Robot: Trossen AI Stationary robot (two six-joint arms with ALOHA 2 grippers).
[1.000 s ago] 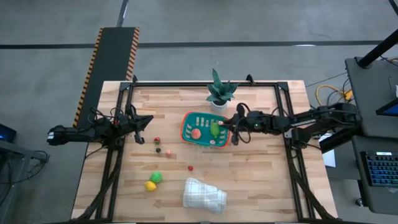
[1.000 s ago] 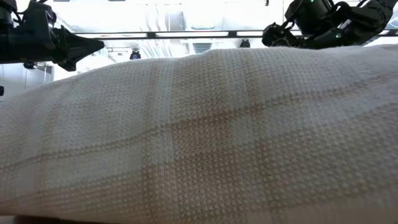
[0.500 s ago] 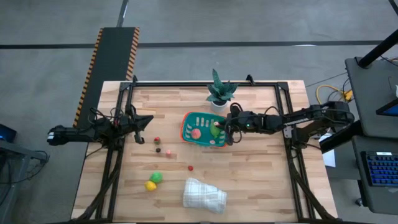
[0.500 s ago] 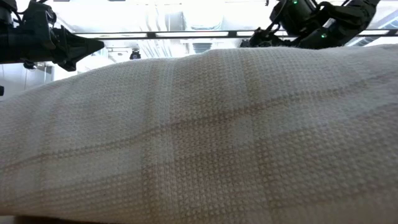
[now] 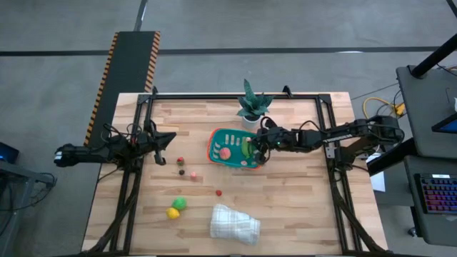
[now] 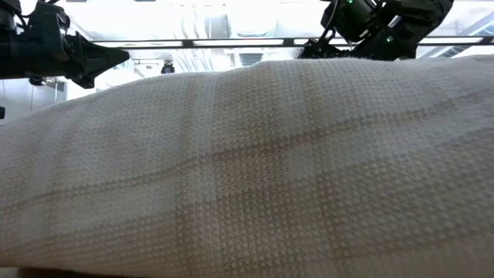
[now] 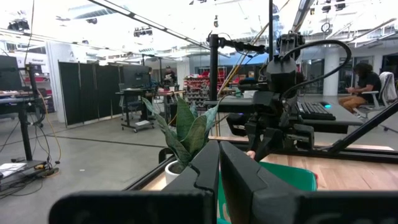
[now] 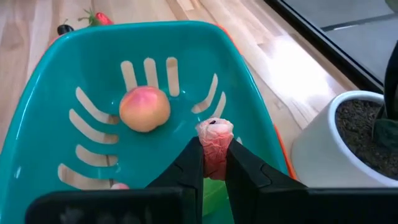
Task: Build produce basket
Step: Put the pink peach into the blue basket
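Teal basket [image 5: 232, 148] sits mid-counter [image 5: 300, 207] holding a peach [image 8: 144, 109] and a green piece [image 5: 247, 148]; the right gripper [image 8: 214, 163] hovers over it, fingers pinching a pink piece [image 8: 214, 144]. Berries [image 5: 187, 168] and the green and yellow fruits [image 5: 176, 208] remain outside near the left, while the left gripper [image 5: 168, 140] waits at the left edge, fingers closed on nothing.
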